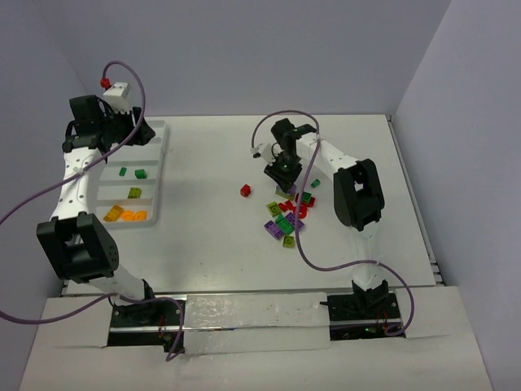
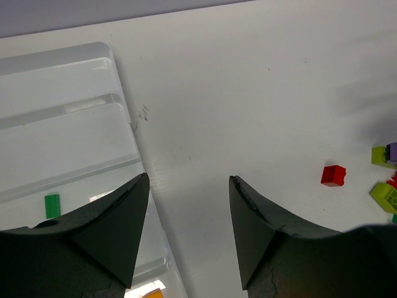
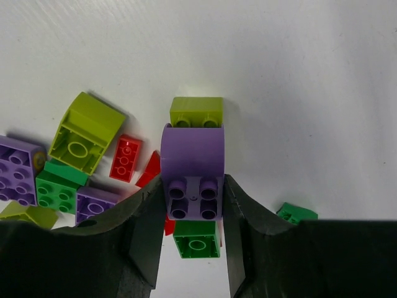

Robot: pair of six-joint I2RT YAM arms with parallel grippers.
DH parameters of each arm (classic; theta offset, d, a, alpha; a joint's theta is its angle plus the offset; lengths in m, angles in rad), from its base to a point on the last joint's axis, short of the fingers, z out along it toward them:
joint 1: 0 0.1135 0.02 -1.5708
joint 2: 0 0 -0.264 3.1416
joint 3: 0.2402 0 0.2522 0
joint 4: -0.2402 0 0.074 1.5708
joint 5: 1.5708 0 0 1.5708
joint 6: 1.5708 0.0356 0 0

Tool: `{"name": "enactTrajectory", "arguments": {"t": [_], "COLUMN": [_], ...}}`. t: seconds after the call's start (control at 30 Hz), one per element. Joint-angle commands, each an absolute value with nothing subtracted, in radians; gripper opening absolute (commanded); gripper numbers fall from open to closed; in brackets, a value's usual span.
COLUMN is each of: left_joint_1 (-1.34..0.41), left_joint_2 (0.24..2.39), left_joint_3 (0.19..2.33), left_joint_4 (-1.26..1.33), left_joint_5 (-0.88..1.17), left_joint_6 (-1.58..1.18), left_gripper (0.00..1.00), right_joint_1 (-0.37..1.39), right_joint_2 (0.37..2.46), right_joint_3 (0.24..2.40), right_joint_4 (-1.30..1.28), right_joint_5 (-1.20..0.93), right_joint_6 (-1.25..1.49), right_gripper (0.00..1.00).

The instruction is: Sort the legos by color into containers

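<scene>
- The right fingers [image 3: 139, 230] are gripping the purple lego [image 3: 192, 152] on the desk [image 3: 298, 74] — lifting straight up will probably bring along the lime lego [image 3: 196, 112] joined to it.
- The left fingers [image 2: 118, 217] are standing open, empty, over the tray [image 2: 74, 81] edge.

Glossy plastic legos [image 3: 192, 155] lie on a matt white table [image 3: 310, 62]; the tray [image 2: 68, 143] is smooth white plastic.

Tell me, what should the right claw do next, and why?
Probably lift straight up. The right gripper appears closed on both sides of the purple brick, with a lime brick and a green brick close against it. A gentle vertical rise should raise the purple brick, probably with the lime one attached.
</scene>
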State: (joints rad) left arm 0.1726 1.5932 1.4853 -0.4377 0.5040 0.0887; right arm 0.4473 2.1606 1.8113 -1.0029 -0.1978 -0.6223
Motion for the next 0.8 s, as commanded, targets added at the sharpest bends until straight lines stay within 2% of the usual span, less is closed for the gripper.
{"name": "enactTrajectory", "arguments": {"t": [0.0,0.2,0.33,0.5,0.77], "left_joint_1": [0.169,0.152,0.089,-0.022,-0.108], "left_joint_2": [1.547,1.509,1.481,1.455,1.456], "left_joint_3": [1.459,1.354,1.282,1.268,1.293], "left_joint_4": [-0.438,-0.344,-0.185,-0.101,-0.052], "left_joint_5": [0.627,1.002,1.134,1.176,1.241], "left_joint_6": [0.064,-0.092,-0.238,-0.300,-0.329], "left_gripper": [0.64,0.68,0.74,0.76,0.77], "right_joint_1": [0.447,0.408,0.396,0.421,0.436], "right_joint_2": [2.075,1.976,1.930,1.896,1.905], "right_joint_3": [1.873,2.060,2.125,2.084,2.088], "right_joint_4": [-1.034,-1.028,-0.973,-0.837,-0.736], "right_joint_5": [-0.253,-0.559,-0.806,-1.007,-1.155], "right_joint_6": [-0.602,-0.463,-0.362,-0.261,-0.132], "right_gripper": [0.00,0.00,0.00,0.00,0.00]}}
